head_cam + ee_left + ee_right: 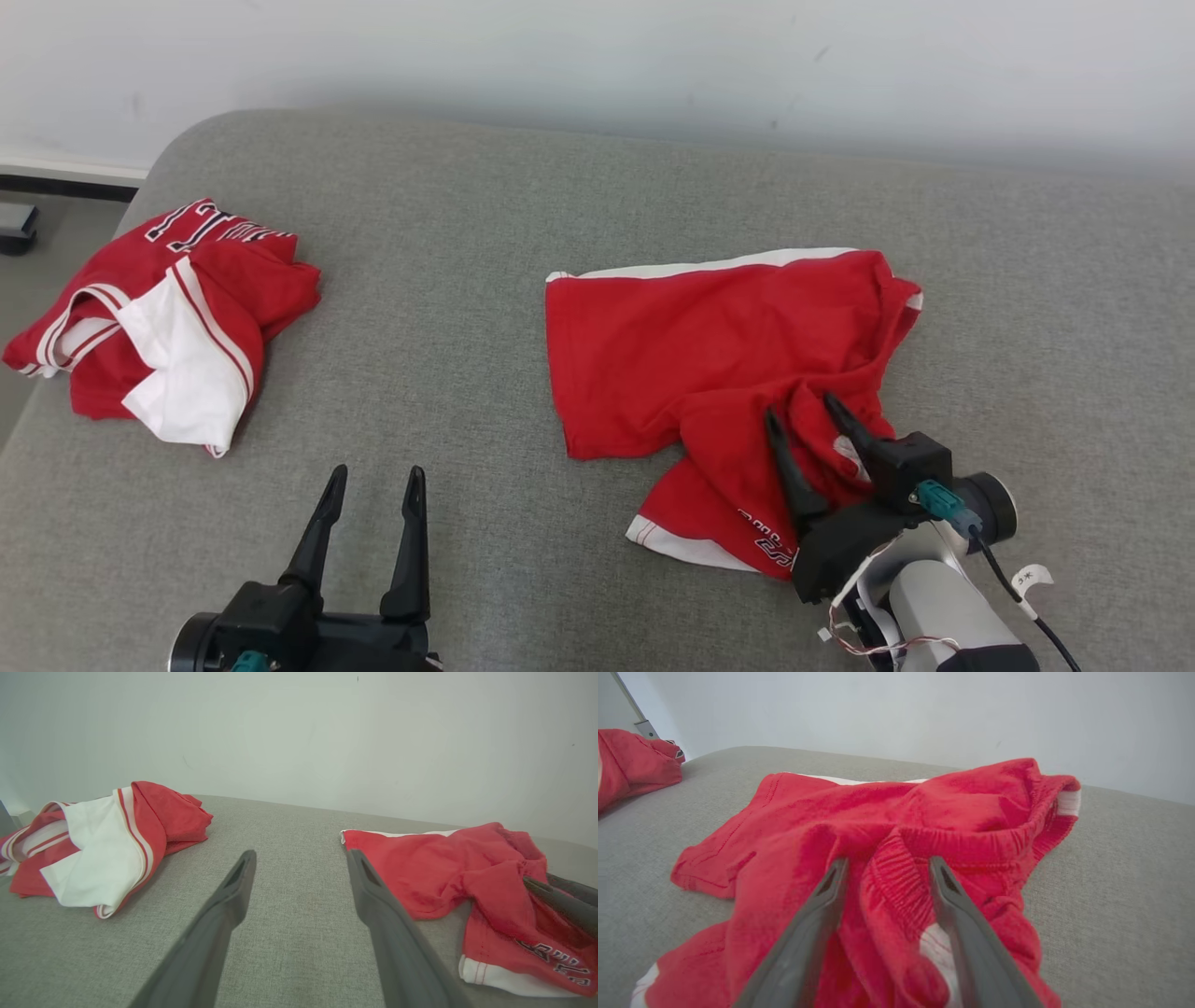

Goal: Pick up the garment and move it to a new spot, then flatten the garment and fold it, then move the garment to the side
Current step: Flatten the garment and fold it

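Right gripper (800,406) hangs with jaws spread astride the waistband (980,842) of the red shorts (691,345), gripping nothing. Shorts lie rumpled on the grey cushion (467,233), so flattening looks like the step now: pinch the waistband, tug it straight. Left gripper (377,473), also spread, hovers left of them.

— Where is the left gripper (377,471)?
— At seven o'clock in the head view, fingers pointing to twelve and spread wide.
— And the right gripper (800,406)?
— Near five o'clock, fingers aimed at eleven, standing apart. Its pale forearm (938,611) runs off toward five behind the wrist.
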Available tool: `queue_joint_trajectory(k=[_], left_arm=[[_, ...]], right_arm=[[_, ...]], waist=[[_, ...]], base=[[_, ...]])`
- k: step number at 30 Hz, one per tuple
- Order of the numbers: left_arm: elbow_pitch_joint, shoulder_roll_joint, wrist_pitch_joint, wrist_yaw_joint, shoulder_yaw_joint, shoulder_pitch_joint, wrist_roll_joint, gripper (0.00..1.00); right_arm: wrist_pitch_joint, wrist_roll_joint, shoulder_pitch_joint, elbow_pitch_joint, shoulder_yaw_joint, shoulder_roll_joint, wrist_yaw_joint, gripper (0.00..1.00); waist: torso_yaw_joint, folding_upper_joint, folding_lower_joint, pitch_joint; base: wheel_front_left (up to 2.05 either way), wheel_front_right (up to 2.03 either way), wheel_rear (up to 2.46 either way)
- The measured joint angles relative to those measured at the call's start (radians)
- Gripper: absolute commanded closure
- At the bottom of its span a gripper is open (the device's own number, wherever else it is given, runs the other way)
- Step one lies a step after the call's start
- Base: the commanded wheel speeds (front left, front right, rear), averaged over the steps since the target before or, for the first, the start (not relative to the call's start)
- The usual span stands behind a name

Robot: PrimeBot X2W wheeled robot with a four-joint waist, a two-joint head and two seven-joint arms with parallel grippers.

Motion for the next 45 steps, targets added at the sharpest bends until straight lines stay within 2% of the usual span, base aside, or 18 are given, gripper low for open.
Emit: queue_joint_trajectory(k=[5, 7, 12, 21, 25, 28, 33, 34, 35, 36, 40, 45], left_arm=[[0.002, -0.001, 0.000, 0.004, 0.003, 0.002, 0.000, 0.00], [0.001, 0.000, 0.000, 0.005, 0.012, 0.006, 0.000, 0.00], [-0.002, 0.000, 0.000, 0.005, 0.021, 0.015, 0.001, 0.00], [-0.008, 0.000, 0.000, -0.002, 0.037, 0.029, 0.011, 0.00], [-0.010, 0.000, 0.000, -0.004, 0.046, 0.045, 0.012, 0.00], [-0.009, 0.000, 0.000, -0.005, 0.049, 0.047, 0.013, 0.00], [-0.004, 0.000, 0.000, -0.010, 0.052, 0.049, 0.026, 0.00], [-0.003, 0.000, 0.000, -0.011, 0.053, 0.049, 0.029, 0.00], [-0.002, 0.000, 0.000, -0.012, 0.055, 0.049, 0.030, 0.00], [-0.002, 0.000, 0.000, -0.013, 0.057, 0.049, 0.030, 0.00], [0.001, 0.000, 0.000, -0.014, 0.058, 0.053, 0.037, 0.00], [0.002, 0.000, 0.000, -0.015, 0.060, 0.069, 0.039, 0.00]], right_arm=[[0.000, 0.023, 0.023, -0.088, 0.008, -0.014, 0.000, 0.00], [0.000, 0.050, 0.073, -0.183, 0.010, -0.035, 0.000, 0.00], [0.000, 0.081, 0.173, -0.318, -0.011, -0.069, 0.000, 0.00], [0.000, 0.126, 0.321, -0.426, -0.116, -0.072, 0.000, 0.00], [0.000, 0.136, 0.370, -0.405, -0.162, -0.068, 0.000, 0.00], [0.000, 0.149, 0.368, -0.342, -0.175, -0.064, 0.000, 0.00], [0.000, 0.160, 0.305, -0.161, -0.136, -0.052, 0.000, 0.00], [0.000, 0.169, 0.285, -0.138, -0.131, -0.043, 0.000, 0.53], [0.000, 0.173, 0.266, -0.113, -0.118, -0.040, 0.000, 0.74], [0.000, 0.176, 0.250, -0.098, -0.106, -0.037, 0.000, 1.00], [0.000, 0.185, 0.224, -0.086, -0.088, -0.031, 0.000, 1.00], [0.000, 0.156, 0.269, -0.156, -0.099, -0.039, 0.000, 1.00]], waist=[[-0.017, 0.0000, 0.0000, -0.005], [-0.034, 0.0000, 0.0000, -0.008], [-0.062, 0.0000, 0.0000, -0.015], [-0.077, 0.0000, 0.0000, -0.034], [-0.077, 0.0000, 0.0000, -0.040], [-0.078, 0.0000, 0.0000, -0.043], [-0.082, 0.0000, 0.0000, -0.050], [-0.083, 0.0000, 0.0000, -0.051], [-0.084, 0.0000, 0.0000, -0.052], [-0.084, 0.0000, 0.0000, -0.054], [-0.086, 0.0000, 0.0000, -0.065], [-0.091, 0.0000, 0.0000, -0.080]], base=[[0.00, 0.00, 0.00], [0.00, 0.00, 0.00], [0.00, 0.00, 0.00], [0.00, 0.00, 0.00], [0.00, 0.00, 0.00], [0.00, 0.00, 0.00], [0.00, 0.00, 0.00], [0.00, 0.00, 0.00], [0.00, 0.00, 0.00], [0.00, 0.00, 0.00], [0.00, 0.00, 0.00], [0.00, 0.00, 0.00]])
